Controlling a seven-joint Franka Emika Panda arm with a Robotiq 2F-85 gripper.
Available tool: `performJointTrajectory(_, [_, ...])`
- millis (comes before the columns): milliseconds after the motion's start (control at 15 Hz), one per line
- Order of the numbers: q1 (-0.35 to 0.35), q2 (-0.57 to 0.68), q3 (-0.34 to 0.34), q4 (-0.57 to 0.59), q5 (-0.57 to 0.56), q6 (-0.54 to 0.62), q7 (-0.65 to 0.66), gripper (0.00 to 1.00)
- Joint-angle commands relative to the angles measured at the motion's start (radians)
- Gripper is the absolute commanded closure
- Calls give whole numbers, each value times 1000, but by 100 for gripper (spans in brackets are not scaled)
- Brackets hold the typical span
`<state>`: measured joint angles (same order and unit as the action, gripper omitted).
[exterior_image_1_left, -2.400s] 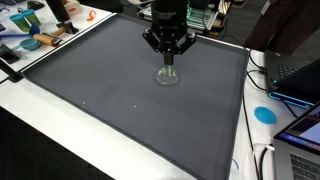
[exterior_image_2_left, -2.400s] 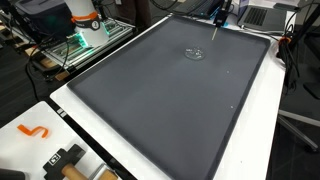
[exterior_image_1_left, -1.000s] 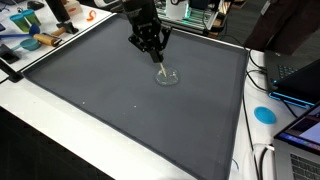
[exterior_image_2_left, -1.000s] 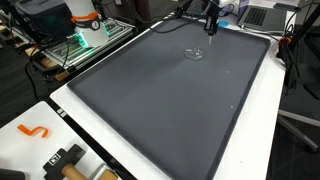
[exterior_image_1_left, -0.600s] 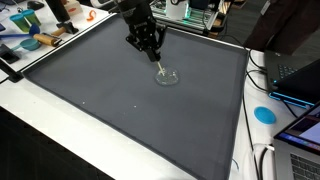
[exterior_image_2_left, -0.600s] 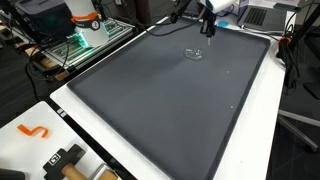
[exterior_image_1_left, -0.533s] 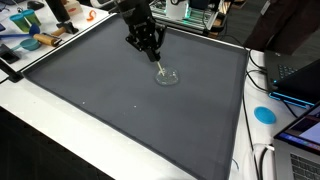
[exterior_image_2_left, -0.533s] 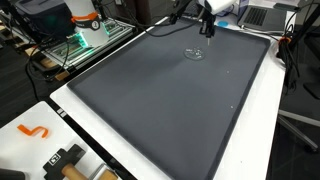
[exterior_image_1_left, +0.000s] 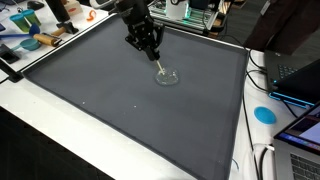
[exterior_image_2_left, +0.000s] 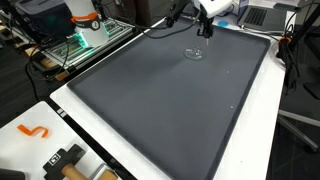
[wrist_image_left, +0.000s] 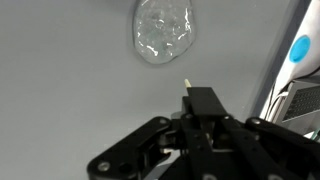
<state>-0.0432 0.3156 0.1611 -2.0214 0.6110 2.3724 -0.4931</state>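
**Thin stick clamped in the fingers, tip aimed at the clear blob**

The gripper (exterior_image_1_left: 148, 45) is seen above the grey mat (exterior_image_1_left: 100, 110); its fingers are closed on a thin stick (exterior_image_1_left: 157, 64), pinched at the upper end. The stick's long axis is slanted, not upright: from the fingertips it runs down and away, and the free end is pointed at the clear blob (exterior_image_1_left: 167, 76) just beyond and below the fingers.

In the wrist view only a short pale length of the stick (wrist_image_left: 187, 84) is shown poking out ahead of the shut fingers (wrist_image_left: 203, 105); it is pointed straight towards the blob (wrist_image_left: 163, 28). A strip of bare mat is seen between tip and blob there, so the tip is taken as near the blob, just short of its edge; whether anything is touched cannot be told.

In an exterior view the gripper (exterior_image_2_left: 204, 30) is found near the mat's far edge, with the blob (exterior_image_2_left: 195, 53) lying flat on the mat just below the fingers; the stick is seen there as a thin pale line.

A blue disc (exterior_image_1_left: 264, 114) is seen well apart from the fingers, off the mat.
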Motion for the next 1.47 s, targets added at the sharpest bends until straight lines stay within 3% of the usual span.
performJointTrajectory(0, [-18,-31,11,-48,50,19,-47,97])
performJointTrajectory(800, [9,-76,-2,-56,19,2,-7,97])
performJointTrajectory(1133, [53,-126,-8,-55,-81,-16,79,97])
performJointTrajectory(1400, [100,-151,-10,-45,-232,-32,201,97])
